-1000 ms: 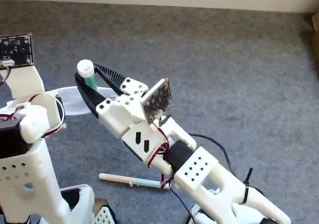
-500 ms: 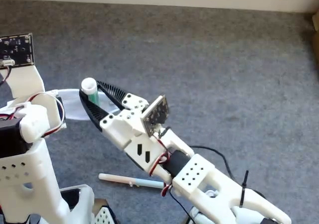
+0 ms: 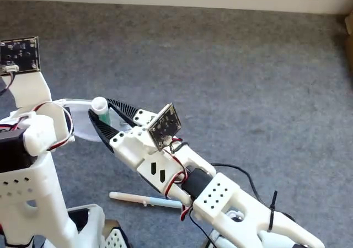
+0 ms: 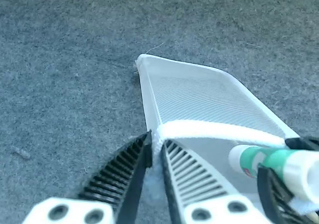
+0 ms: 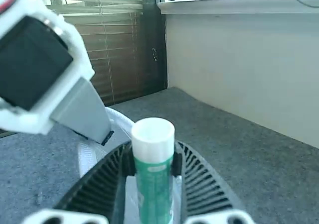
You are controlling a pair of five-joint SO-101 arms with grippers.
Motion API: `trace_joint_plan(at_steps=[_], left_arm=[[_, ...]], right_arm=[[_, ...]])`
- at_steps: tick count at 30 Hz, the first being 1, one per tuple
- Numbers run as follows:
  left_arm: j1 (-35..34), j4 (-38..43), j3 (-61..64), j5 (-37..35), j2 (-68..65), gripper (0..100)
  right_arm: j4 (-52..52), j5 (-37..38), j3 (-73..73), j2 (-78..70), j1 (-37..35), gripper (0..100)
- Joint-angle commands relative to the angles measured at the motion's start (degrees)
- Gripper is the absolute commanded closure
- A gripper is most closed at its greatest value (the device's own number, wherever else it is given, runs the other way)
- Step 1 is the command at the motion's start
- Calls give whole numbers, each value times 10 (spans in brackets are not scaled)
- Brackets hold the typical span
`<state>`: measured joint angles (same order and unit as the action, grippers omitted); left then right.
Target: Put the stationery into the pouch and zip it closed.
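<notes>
My right jaws grip the glue stick (image 5: 152,176) at the pouch (image 4: 199,89) mouth; my left jaws pinch its rim.

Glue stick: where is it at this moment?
In the high view the glue stick sits left of centre, gripped in the right claw, at the open mouth of the pouch, whose rim the left claw pinches.

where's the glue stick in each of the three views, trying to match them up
High view: glue stick left of centre, cap up, in the right gripper, over the pouch.
Left wrist view: glue stick beside the left gripper, cap by the pouch rim.
Right wrist view: glue stick clamped in the right gripper, cap away from the camera.
Shared landmark: the white mesh pouch.
</notes>
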<state>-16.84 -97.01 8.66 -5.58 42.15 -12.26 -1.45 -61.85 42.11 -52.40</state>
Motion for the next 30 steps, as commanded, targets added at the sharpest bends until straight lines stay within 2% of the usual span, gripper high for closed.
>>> trace_joint_plan(at_steps=[1, 5, 12, 26, 30], left_arm=[[10, -1, 0, -6, -6, 994], [12, -1, 0, -6, -6, 994], [12, 0, 0, -6, -6, 994], [10, 3, 15, -5, -5, 994], [10, 3, 15, -5, -5, 994]], right_arm=[[22, -2, 8, 4, -3, 946], [85, -2, 19, 4, -4, 872], [187, -3, 87, 4, -9, 871], [461, -5, 249, 4, -9, 868], [488, -5, 269, 4, -11, 862]])
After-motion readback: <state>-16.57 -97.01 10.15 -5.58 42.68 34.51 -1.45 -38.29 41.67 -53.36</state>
